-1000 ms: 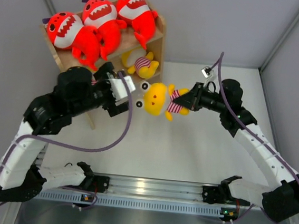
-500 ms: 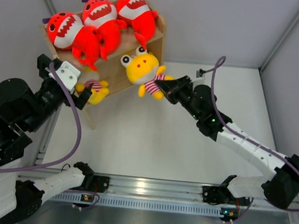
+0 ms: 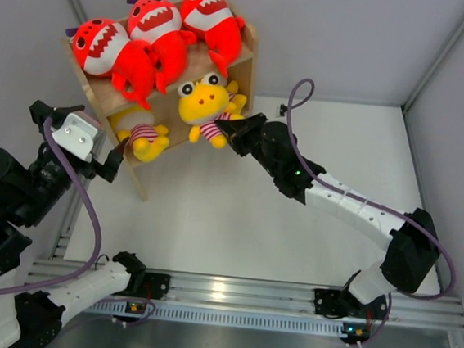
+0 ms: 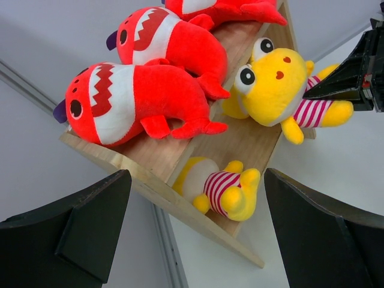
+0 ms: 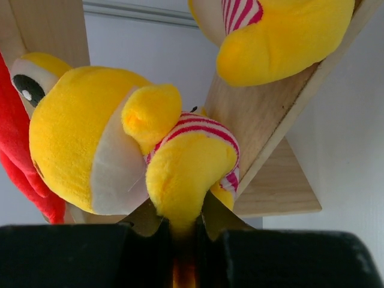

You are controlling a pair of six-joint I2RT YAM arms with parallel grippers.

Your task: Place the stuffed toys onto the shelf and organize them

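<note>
A yellow doll (image 3: 199, 101) is pinched by one leg in the right gripper (image 3: 229, 133), and the fingers are pressed tight on it. The doll is held just ahead of those fingers, at the lower level of the shelf (image 3: 248, 69). The left gripper (image 3: 79, 137) is spread wide. A second doll (image 3: 141, 136) is seen ahead of it, low in the shelf. Three red sharks (image 3: 152, 22) are laid on top.

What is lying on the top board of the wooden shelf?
Three red sharks lie side by side on the top board of the shelf: left shark, middle shark, right shark. They cover most of it; anything under them is hidden.
</note>
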